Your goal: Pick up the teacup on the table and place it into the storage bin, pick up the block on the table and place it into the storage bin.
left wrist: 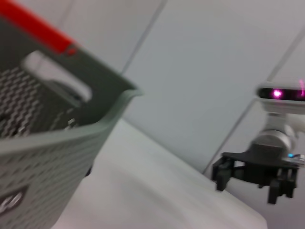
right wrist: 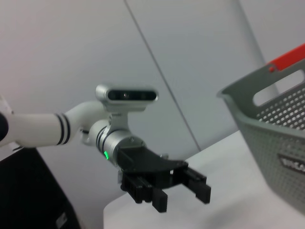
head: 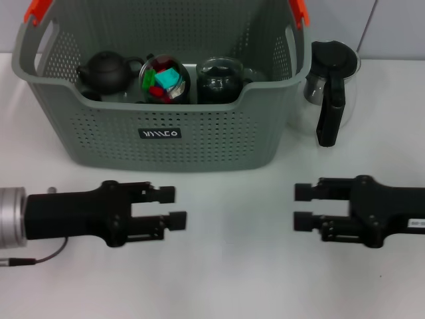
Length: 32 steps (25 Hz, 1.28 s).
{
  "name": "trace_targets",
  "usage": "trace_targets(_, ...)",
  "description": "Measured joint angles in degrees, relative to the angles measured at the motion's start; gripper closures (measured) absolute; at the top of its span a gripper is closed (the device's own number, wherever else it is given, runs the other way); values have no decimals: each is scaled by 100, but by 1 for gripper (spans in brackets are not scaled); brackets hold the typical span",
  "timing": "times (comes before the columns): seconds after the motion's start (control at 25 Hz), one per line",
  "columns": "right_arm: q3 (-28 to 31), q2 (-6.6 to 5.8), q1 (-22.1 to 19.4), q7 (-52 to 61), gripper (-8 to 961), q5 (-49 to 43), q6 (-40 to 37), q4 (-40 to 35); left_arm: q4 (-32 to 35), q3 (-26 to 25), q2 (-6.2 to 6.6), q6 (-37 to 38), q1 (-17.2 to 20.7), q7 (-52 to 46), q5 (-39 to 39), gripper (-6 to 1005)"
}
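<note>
Both grippers are hovering low over the bare front of the surface (head: 226,266), each with its jaws standing apart and holding nothing: the left gripper (head: 174,207) at about 8 o'clock in the head view, the right gripper (head: 300,207) at about 4 o'clock, tips facing one another. The storage bin (head: 166,143) is sitting at 12 o'clock, beyond both grippers and apart from them. Inside it are showing a black teapot (head: 106,71), a round glass vessel holding coloured blocks (head: 164,80) and a dark glass cup (head: 219,81). A glass coffee pot (head: 330,83) is standing just beside the bin at 2 o'clock. No teacup or block is lying loose on the surface, so the task is looking finished; the sound course is keeping both arms parked clear of the bin and the coffee pot.
</note>
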Motion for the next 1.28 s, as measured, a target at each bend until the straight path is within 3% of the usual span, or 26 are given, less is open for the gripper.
trace_targets(0.44,-840,-48,11,-267,306,-12,595,240,-140,356,-19,-196,-127,753,295,348)
trace_targets(0.64,-837,-63,-93,-996,313,0,530,199,-114,357,18,-219,-226,808,596,349)
trace_targets(1.28,-1006,-103,53,-1147,313,-382,519,152,-100,138,90,-448,-293,806,1008,344)
